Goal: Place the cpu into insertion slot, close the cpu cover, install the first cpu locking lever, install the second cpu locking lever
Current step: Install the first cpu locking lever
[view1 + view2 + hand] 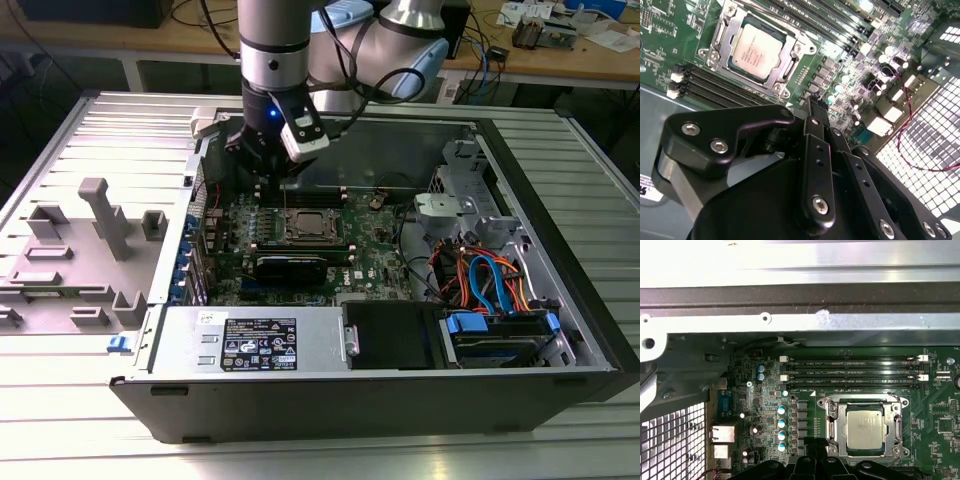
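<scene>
Your black claw (816, 113) hangs pressed together and empty, just beside the silver-rimmed square insertion slot (801, 50). The small silver-grey square cpu (756, 51) lies inside it, under the thin metal frame cpu cover (865, 400). I advise slow, low pushes that stay clear of the green circuit board (940, 405).

I see the cpu (863, 426) lying in the insertion slot (829, 410) on the motherboard (940, 405), with the memory slots (855, 371) just beside it. In the exterior view, the gripper (268, 178) hangs over the board behind the slot. The power supply (260, 345) is in front and the cables (490, 280) are on the exterior view's right.
</scene>
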You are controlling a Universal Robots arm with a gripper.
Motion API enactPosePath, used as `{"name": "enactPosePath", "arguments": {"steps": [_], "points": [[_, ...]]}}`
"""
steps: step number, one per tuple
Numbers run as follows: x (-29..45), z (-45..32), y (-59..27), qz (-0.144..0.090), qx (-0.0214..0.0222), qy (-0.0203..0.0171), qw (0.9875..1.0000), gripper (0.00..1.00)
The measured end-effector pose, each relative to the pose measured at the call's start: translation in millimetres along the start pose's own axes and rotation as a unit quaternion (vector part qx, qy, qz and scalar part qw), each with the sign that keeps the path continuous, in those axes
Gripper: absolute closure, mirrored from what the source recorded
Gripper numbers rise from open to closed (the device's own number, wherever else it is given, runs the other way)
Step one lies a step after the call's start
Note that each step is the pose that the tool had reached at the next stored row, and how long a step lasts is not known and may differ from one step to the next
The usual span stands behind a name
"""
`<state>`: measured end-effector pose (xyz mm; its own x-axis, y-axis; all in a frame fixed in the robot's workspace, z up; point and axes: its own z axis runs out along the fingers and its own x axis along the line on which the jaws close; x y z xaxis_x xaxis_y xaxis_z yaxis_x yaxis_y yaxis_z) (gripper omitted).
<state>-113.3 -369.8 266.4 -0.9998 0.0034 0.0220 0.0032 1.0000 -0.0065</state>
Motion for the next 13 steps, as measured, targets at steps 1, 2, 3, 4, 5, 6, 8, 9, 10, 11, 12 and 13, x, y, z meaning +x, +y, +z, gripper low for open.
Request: {"name": "enactPosePath", "arguments": {"steps": [1,2,3,4,5,6,8,9,10,11,12,13], "points": [[0.0,0.0,0.7,-0.001,0.0004,0.0,1.0,0.89],[0.0,0.0,1.2,-0.001,0.0006,0.0,1.0,0.89],[0.0,0.0,1.4,-0.001,0.0007,0.0,1.0,0.89],[0.0,0.0,1.4,-0.001,0.0006,0.0,1.0,0.89],[0.0,0.0,1.4,-0.001,0.0006,0.0,1.0,0.89],[0.0,0.0,1.4,-0.001,0.0007,0.0,1.0,0.89],[0.0,0.0,1.4,-0.001,0.0007,0.0,1.0,0.89],[0.0,0.0,1.4,-0.001,0.0006,0.0,1.0,0.89],[0.0,0.0,1.4,-0.001,0.0007,0.0,1.0,0.89],[0.0,0.0,1.4,-0.001,0.0006,-0.0002,1.0,0.89],[0.0,0.1,1.5,-0.001,0.0006,-0.0007,1.0,0.89],[0.0,0.1,1.5,-0.001,0.0006,-0.001,1.0,0.89]]}}
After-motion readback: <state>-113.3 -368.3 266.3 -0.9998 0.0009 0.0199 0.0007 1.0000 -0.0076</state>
